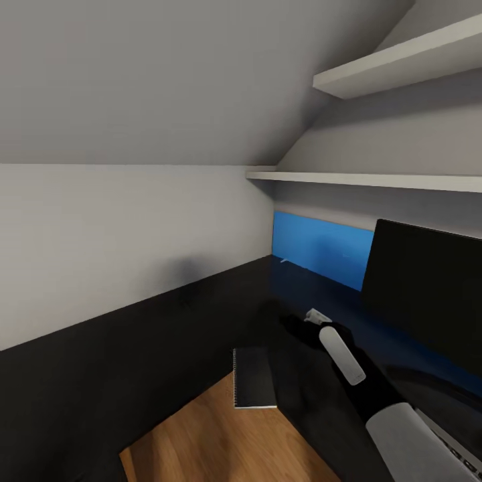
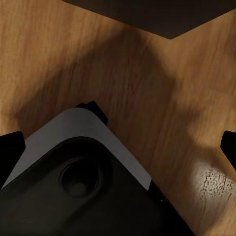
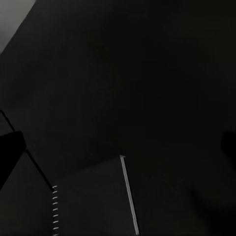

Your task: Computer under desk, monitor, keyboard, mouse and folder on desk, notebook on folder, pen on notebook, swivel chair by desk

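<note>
A dark spiral-bound notebook (image 1: 254,378) lies flat on the black desk (image 1: 201,335), its near end at the desk's edge. My right gripper (image 1: 296,327) hovers just beyond it and a little above, open and holding nothing. In the right wrist view the open right gripper (image 3: 118,147) looks down on the notebook's spiral (image 3: 54,211) and a thin pale strip (image 3: 129,196); I cannot tell whether that strip is the pen or an edge. The black monitor (image 1: 428,294) stands on the desk at the right, the keyboard (image 1: 455,450) lying below it. My left gripper (image 2: 118,147) hangs open over the floor.
A blue panel (image 1: 321,248) stands at the back of the desk against the wall. Two white shelves (image 1: 375,179) run above the monitor under a sloping ceiling. Wooden floor (image 1: 221,448) shows beside the desk's near edge. My own grey and black base (image 2: 83,172) sits under the left gripper.
</note>
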Tool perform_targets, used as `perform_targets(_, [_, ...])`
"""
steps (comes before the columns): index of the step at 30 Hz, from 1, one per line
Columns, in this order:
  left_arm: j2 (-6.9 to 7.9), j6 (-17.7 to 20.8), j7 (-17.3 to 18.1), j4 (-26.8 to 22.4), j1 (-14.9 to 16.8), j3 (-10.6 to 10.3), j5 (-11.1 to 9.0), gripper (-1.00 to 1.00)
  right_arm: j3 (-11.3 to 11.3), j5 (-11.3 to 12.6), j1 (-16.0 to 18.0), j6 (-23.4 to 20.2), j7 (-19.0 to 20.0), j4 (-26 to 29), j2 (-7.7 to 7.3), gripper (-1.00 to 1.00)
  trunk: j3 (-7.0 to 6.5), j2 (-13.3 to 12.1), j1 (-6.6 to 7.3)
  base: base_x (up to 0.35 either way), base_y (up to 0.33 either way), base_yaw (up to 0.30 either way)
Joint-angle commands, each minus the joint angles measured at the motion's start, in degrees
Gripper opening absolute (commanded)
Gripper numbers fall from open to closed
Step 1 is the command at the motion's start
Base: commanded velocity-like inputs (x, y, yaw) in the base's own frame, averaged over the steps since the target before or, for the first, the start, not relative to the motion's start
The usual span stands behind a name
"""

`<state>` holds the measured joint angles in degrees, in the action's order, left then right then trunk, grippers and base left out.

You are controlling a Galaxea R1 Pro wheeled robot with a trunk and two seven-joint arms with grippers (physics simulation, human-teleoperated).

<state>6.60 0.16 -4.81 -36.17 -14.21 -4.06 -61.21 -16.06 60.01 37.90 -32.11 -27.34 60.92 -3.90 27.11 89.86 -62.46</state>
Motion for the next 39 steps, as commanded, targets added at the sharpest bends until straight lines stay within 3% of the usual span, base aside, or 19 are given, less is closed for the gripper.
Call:
perform_targets(1, [0.08,0.0,-0.5,-0.2,0.0,-0.3,-0.4,1.00,-0.2,0.6,0.0,-0.3,-0.6,1.2,-0.09,1.00,0.06,0.0,0.00,-0.048,0.000,0.000])
perform_targets(5, [0.08,0.0,-0.4,-0.2,0.0,-0.3,-0.5,1.00,-0.3,0.5,-0.5,-2.7,-0.6,5.3,-0.17,1.00,0.06,0.0,0.00,-0.162,0.000,0.000])
perform_targets(11, [0.08,0.0,-0.4,-0.4,0.0,-0.3,-0.5,1.00,-0.2,-1.6,-4.5,-9.1,-0.7,17.0,-0.54,1.00,0.06,0.0,0.00,-0.291,0.000,0.000])
perform_targets(12, [0.08,0.0,-0.4,-0.5,0.0,-0.4,-0.5,1.00,-0.1,-3.2,-6.1,-10.1,-0.7,20.6,-1.30,1.00,0.05,0.0,0.00,-0.323,0.000,-0.044])
perform_targets(16, [0.08,0.0,-0.4,-0.9,0.0,-1.1,0.0,1.00,-0.3,-6.0,-9.5,-11.9,-0.6,28.0,-3.71,1.00,-0.01,0.0,0.00,-0.330,0.000,-0.139])
perform_targets(17, [0.09,0.0,-0.5,-1.0,0.0,-1.8,1.2,1.00,-0.3,-6.7,-10.7,-15.4,-0.5,29.8,-4.66,1.00,-0.04,0.0,0.00,-0.337,0.000,-0.233])
perform_targets(19, [0.12,0.1,-0.4,-1.1,0.2,-2.2,2.7,1.00,-0.6,-7.1,-11.3,-20.3,-0.5,30.7,-5.16,1.00,-0.12,0.0,0.00,-0.331,0.000,-0.247])
perform_targets(22, [0.10,0.3,-0.4,-1.2,0.4,-2.3,3.8,1.00,-1.1,-7.3,-11.5,-22.7,-0.5,31.1,-5.35,1.00,-0.23,0.0,0.00,-0.302,0.000,-0.259])
perform_targets(23, [0.06,0.8,-0.5,-1.5,1.2,-3.1,7.2,1.00,-2.6,-7.4,-11.7,-25.2,-0.4,31.5,-5.59,1.00,-0.27,0.0,0.00,-0.116,0.000,-0.275])
perform_targets(24, [0.02,1.1,-0.6,-1.6,1.7,-3.4,8.8,1.00,-3.6,-7.5,-11.8,-25.8,-0.4,31.5,-5.65,1.00,-0.31,0.0,0.00,-0.074,0.000,-0.278])
perform_targets(27, [-0.27,3.1,-0.8,-1.9,3.6,-3.9,12.8,1.00,-9.0,-7.6,-11.7,-26.7,-0.4,31.7,-5.75,1.00,-0.43,0.0,0.00,-0.030,0.000,-0.281])
perform_targets(29, [-0.30,4.1,-0.8,-2.0,4.9,-4.0,13.3,1.00,-9.8,-7.6,-11.7,-26.7,-0.4,31.7,-5.78,1.00,-0.51,0.0,0.00,-0.007,0.000,-0.282])
perform_targets(33, [-1.06,6.2,-0.8,-2.2,8.4,-4.0,13.8,1.00,-10.4,-7.6,-11.3,-26.0,0.4,31.7,-8.04,1.00,-0.67,0.0,0.00,-0.002,0.000,-0.283])
perform_targets(35, [-1.53,7.2,-0.8,-2.2,9.8,-4.0,13.7,1.00,-10.5,-7.6,-11.1,-25.0,3.6,31.7,-9.35,1.00,-0.75,0.0,0.00,-0.001,0.000,-0.283])
perform_targets(36, [-1.94,13.1,-0.8,-2.3,12.4,-3.6,13.2,1.00,-10.6,-8.1,-11.0,-20.8,13.4,31.7,-14.97,1.00,-0.79,0.0,0.00,0.000,0.000,-0.283])
perform_targets(39, [-1.83,15.8,-0.8,-2.3,13.0,-3.4,12.1,1.00,-10.9,-9.7,-11.1,-18.0,15.4,31.7,-16.89,1.00,-0.91,0.0,0.00,0.000,0.000,-0.283])
